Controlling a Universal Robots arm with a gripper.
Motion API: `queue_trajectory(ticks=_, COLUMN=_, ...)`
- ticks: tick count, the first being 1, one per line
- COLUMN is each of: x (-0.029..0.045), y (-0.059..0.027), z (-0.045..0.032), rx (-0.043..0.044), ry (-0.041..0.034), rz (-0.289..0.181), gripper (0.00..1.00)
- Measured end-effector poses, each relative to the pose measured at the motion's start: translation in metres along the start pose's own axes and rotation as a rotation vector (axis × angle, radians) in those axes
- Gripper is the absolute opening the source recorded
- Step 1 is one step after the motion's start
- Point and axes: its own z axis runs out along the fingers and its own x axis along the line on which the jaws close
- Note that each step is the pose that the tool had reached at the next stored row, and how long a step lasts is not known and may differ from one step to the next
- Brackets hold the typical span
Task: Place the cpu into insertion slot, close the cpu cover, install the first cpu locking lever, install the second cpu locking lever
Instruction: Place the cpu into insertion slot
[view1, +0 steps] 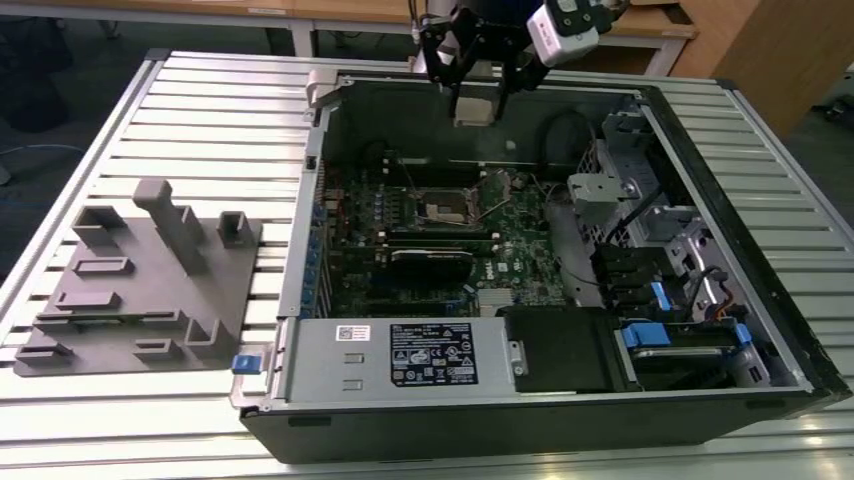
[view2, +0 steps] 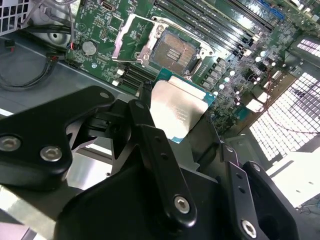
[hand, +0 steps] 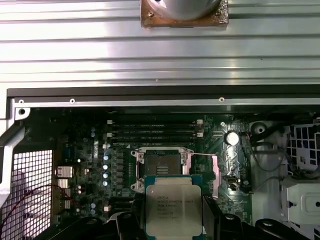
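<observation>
silvery-grey and flat, the cpu (hand: 173, 210) is pinched by its two opposite edges between the black fingers (hand: 131, 222) of the gripper (view1: 475, 104), its metal top facing the first wrist camera. in the exterior view the arm comes down from the top edge of the frame, just right of centre. the gripper points downward and hangs over the far wall of the open computer case (view1: 787, 340), with the chip in the air. it is well apart from the bare socket (view1: 447, 207), which sits near the middle of the green motherboard (view1: 527, 250). in the second wrist view the cpu cover (view2: 121, 42) stands swung open just beside the socket, its window showing green board behind it. the case lies on a slatted metal table (view1: 214, 110), with a grey fixture (view1: 140, 285) at the frame's left.
</observation>
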Motion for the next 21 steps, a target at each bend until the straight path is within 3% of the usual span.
queue_trajectory(ticks=21, x=-0.0003, y=-0.0015, z=0.0169, rx=0.0, ry=0.0, rz=0.0, gripper=0.54)
